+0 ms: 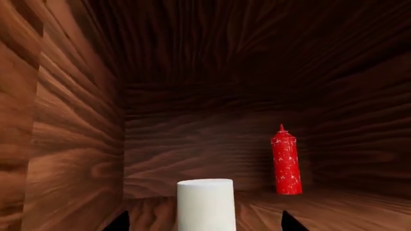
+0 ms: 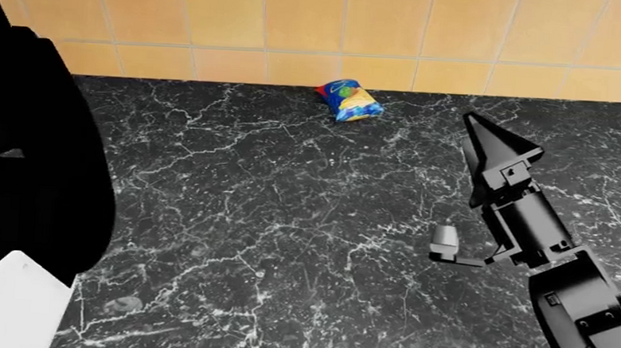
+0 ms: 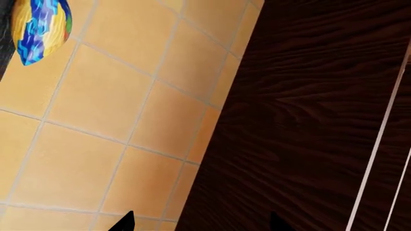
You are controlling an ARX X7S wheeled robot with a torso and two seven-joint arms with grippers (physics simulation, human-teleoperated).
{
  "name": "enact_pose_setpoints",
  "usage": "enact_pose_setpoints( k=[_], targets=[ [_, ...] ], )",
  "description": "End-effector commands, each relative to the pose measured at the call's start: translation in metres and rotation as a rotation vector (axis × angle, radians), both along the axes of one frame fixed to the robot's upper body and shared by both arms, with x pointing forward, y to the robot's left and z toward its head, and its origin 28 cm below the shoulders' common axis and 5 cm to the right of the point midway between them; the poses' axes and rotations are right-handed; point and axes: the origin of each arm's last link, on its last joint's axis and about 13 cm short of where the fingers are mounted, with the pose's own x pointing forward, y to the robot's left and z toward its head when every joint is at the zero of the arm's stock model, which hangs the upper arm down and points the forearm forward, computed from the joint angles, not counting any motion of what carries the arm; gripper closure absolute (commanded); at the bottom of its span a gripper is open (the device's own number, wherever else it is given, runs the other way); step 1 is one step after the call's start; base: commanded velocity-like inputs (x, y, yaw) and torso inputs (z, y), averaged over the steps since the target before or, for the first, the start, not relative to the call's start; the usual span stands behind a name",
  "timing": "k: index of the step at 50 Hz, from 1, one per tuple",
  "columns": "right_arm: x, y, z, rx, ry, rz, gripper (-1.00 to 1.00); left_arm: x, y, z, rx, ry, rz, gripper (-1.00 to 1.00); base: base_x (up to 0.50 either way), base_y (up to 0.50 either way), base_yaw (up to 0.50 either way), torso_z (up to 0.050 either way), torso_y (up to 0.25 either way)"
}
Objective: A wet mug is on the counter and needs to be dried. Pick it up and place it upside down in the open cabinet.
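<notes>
In the left wrist view the cream-white mug [image 1: 205, 204] stands on the floor of the open wooden cabinet [image 1: 77, 144]. Its top face looks flat and closed, and no handle shows. My left gripper [image 1: 205, 224] is open. Its two dark fingertips [image 1: 122, 224] stand wide on either side of the mug, with a gap on each side. My right gripper [image 3: 200, 222] is open and empty, and faces the tiled wall and a dark cabinet door. In the head view it [image 2: 485, 129] hovers above the black marble counter [image 2: 266, 211]. The mug is out of the head view.
A red squeeze bottle [image 1: 286, 161] stands at the back of the cabinet, beyond the mug. A blue-and-yellow snack bag [image 2: 349, 100] lies at the counter's back by the tiled wall, also in the right wrist view [image 3: 40, 26]. My left arm [image 2: 25, 151] rises at the left.
</notes>
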Motion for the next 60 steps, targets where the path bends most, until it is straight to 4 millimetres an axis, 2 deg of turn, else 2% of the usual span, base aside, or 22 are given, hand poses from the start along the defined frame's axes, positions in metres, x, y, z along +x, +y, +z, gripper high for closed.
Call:
enact_pose_setpoints(
  k=[1,7,17,24,27,34,45,60],
  targets=[
    [0.002,0.001,-0.003,0.001,0.007,0.001,-1.0,-0.036,0.0,-0.014,0.0,-0.012,-0.026,-1.0,0.0,0.0,0.0,0.0,0.0],
    [0.004,0.002,-0.006,0.003,0.011,0.002,-1.0,-0.056,-0.002,-0.03,0.009,-0.007,-0.056,-1.0,0.0,0.0,0.0,0.0,0.0],
    [0.005,0.002,-0.01,0.007,0.018,0.002,-1.0,-0.073,-0.01,-0.062,0.012,0.049,-0.122,-1.0,0.0,0.0,0.0,0.0,0.0],
    [0.004,0.001,-0.009,0.008,0.019,0.002,-1.0,-0.098,-0.013,-0.077,0.02,0.068,-0.21,-1.0,0.0,0.0,0.0,0.0,0.0],
    [0.004,0.001,-0.009,0.008,0.018,0.004,-1.0,-0.102,-0.016,-0.085,0.028,0.099,-0.252,-1.0,0.0,0.0,0.0,0.0,0.0],
    [0.001,0.0,-0.008,0.013,0.013,0.007,-1.0,-0.083,-0.018,-0.111,0.018,0.219,-0.26,-1.0,0.0,0.0,0.0,0.0,0.0],
    [-0.001,0.001,-0.008,0.02,0.011,0.011,-1.0,-0.038,-0.012,-0.173,-0.005,0.415,-0.173,-1.0,0.0,0.0,0.0,0.0,0.0],
    [-0.002,0.003,-0.008,0.024,0.009,0.017,-1.0,-0.016,-0.013,-0.21,0.012,0.492,-0.111,-1.0,0.0,0.0,0.0,0.0,0.0]
  ],
)
